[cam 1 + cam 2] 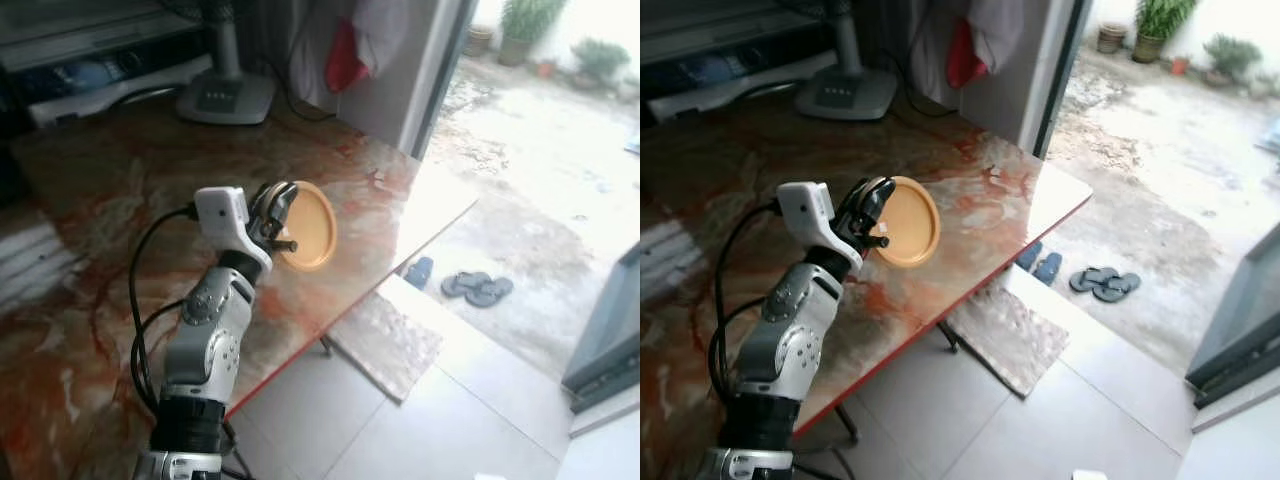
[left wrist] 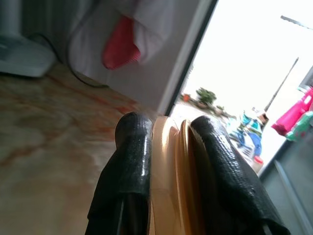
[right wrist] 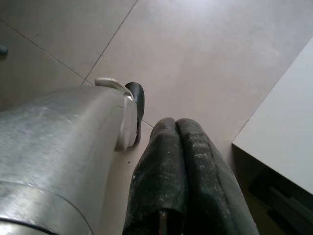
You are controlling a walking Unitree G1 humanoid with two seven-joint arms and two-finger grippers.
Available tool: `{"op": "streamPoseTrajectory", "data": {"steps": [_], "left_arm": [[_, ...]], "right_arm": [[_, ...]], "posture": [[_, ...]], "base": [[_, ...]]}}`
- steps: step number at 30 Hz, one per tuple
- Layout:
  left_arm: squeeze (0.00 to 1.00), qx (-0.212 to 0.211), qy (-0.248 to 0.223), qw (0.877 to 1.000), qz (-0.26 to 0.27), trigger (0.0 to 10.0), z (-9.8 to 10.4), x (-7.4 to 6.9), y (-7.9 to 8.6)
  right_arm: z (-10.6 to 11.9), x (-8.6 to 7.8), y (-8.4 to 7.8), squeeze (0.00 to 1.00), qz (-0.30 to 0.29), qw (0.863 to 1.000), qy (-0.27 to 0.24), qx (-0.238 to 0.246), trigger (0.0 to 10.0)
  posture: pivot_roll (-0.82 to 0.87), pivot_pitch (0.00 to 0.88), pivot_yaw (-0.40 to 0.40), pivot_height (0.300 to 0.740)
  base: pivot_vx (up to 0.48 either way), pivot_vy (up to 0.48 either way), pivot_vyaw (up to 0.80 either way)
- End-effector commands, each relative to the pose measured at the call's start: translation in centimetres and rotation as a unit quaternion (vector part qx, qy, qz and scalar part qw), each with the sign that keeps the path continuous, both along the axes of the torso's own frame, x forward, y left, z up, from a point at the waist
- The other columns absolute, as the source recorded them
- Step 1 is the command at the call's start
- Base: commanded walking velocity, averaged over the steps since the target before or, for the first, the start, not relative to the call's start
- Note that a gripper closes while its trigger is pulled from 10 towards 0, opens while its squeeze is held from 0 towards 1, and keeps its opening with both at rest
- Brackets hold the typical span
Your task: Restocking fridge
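Note:
My left gripper (image 1: 275, 218) is raised over the marble table (image 1: 100, 200) and is shut on the rim of an orange plate (image 1: 310, 228), which it holds on edge above the table's near-right part. In the left wrist view the two black fingers (image 2: 132, 161) pinch the orange plate (image 2: 171, 186) between them. My right gripper (image 3: 178, 161) hangs low beside my silver leg (image 3: 54, 147), fingers pressed together with nothing in them, above the tiled floor.
A fan base (image 1: 225, 95) and a cable stand at the table's far side. A red cloth (image 1: 345, 60) hangs by the open doorway. Sandals (image 1: 478, 288) and a mat (image 1: 385, 340) lie on the floor to the right of the table edge.

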State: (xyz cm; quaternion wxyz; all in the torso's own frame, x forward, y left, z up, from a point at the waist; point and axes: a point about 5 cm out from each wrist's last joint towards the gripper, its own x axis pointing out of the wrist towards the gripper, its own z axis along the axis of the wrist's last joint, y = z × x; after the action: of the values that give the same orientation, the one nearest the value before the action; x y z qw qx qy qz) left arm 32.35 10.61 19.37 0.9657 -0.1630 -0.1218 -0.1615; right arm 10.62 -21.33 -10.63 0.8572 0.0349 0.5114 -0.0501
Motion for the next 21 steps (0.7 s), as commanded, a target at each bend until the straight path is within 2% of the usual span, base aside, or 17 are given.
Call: {"op": "streamPoseTrajectory", "data": {"steps": [1, 21], "left_arm": [[0.00, 0.002, -0.016, 1.000, -0.013, 10.0, 0.69, -0.20, -0.76], [0.00, 0.003, -0.011, 1.000, -0.018, 10.0, 0.33, -0.38, -0.74]], "right_arm": [[-0.03, -0.46, -0.48, 0.00, -0.010, 1.000, 0.005, -0.003, 10.0], [-0.08, -0.56, -0.37, 0.00, -0.011, 1.000, 0.006, -0.002, 10.0]], "posture": [[0.07, 0.070, -0.012, 0.740], [0.07, 0.060, -0.004, 0.740]], "base": [[0.000, 0.000, -0.74], [0.000, 0.000, -0.74]]}}
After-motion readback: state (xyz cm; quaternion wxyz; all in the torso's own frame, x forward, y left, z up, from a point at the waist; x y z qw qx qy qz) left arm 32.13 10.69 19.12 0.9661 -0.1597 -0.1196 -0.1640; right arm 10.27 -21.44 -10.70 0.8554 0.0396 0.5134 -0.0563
